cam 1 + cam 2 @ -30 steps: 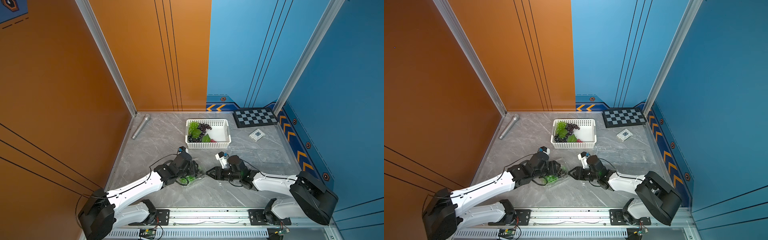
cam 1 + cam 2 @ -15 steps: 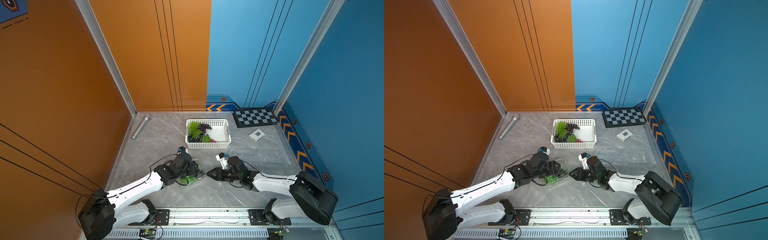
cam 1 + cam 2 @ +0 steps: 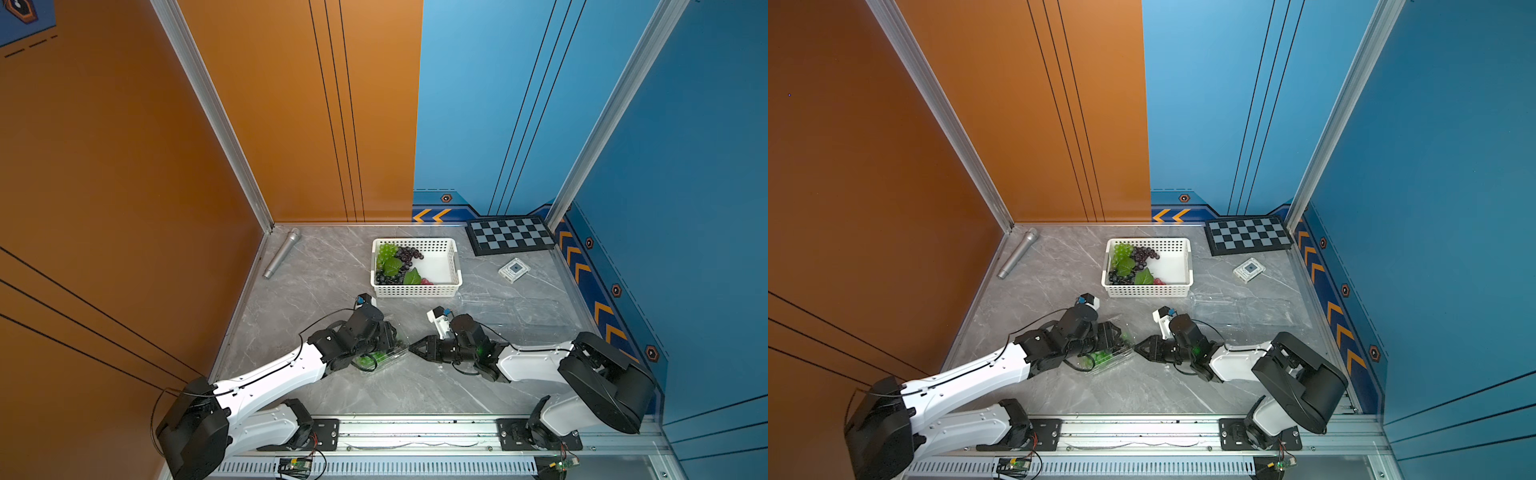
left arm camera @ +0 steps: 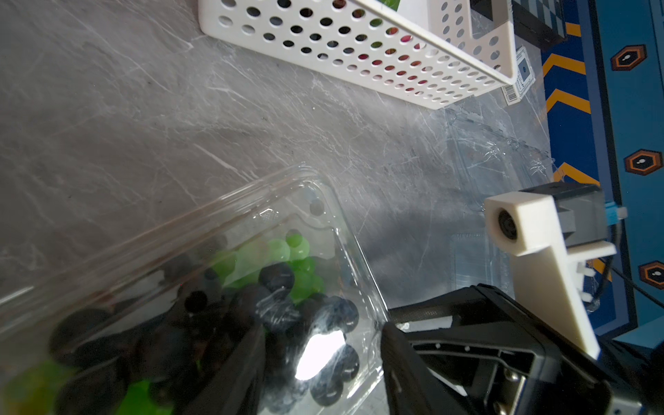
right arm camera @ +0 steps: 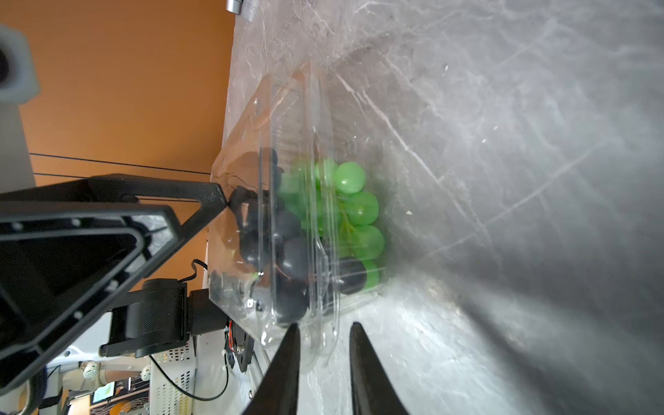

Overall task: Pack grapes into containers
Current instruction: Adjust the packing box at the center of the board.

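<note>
Nearest, an aluminium rail is carrying both arm bases along the edge of the grey marbled worktop. Just beyond, a clear container is lying on it, holding green and dark grapes. The left gripper is touching its lid with one fingertip; its jaws are standing part open. The right gripper is straddling the container's rim, jaws a little apart, possibly not touching it. Farther right an empty container is lying flat. Behind, a white basket is holding more bunches. Toward the back a silver rod, a small square box and a checkerboard are lying before the orange wall and blue wall.
</note>
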Controlling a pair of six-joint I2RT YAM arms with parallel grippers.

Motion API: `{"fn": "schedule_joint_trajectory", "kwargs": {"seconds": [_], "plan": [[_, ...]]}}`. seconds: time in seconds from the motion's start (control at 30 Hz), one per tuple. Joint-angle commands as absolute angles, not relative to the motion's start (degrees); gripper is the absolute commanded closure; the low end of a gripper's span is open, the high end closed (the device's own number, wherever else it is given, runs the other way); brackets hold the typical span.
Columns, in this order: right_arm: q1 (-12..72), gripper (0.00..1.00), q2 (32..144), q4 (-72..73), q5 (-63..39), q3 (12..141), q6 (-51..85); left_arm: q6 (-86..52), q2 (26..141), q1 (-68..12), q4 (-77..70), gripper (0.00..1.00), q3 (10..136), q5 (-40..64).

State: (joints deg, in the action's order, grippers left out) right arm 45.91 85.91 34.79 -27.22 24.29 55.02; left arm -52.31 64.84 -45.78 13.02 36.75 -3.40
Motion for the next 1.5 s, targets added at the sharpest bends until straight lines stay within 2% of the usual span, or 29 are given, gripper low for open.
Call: {"fn": "schedule_joint_trajectory", "kwargs": {"seconds": [0.0,0.53,1.47], "plan": [[46.58,0.76,87.14,36.79,-27.07,23.48,56.15,-52.91,64.6,-46.49,13.53,0.46,35.6,-3.6],[47.2,0.83,91.93,46.03,-27.35,22.15,59.77,-53.26,64.16,-46.49,13.49,0.47,34.81,-3.69],[49.13,0.87,94.84,49.13,-26.19,22.41,61.17,-54.05,62.68,-46.73,13.53,0.46,32.88,-4.13]]}}
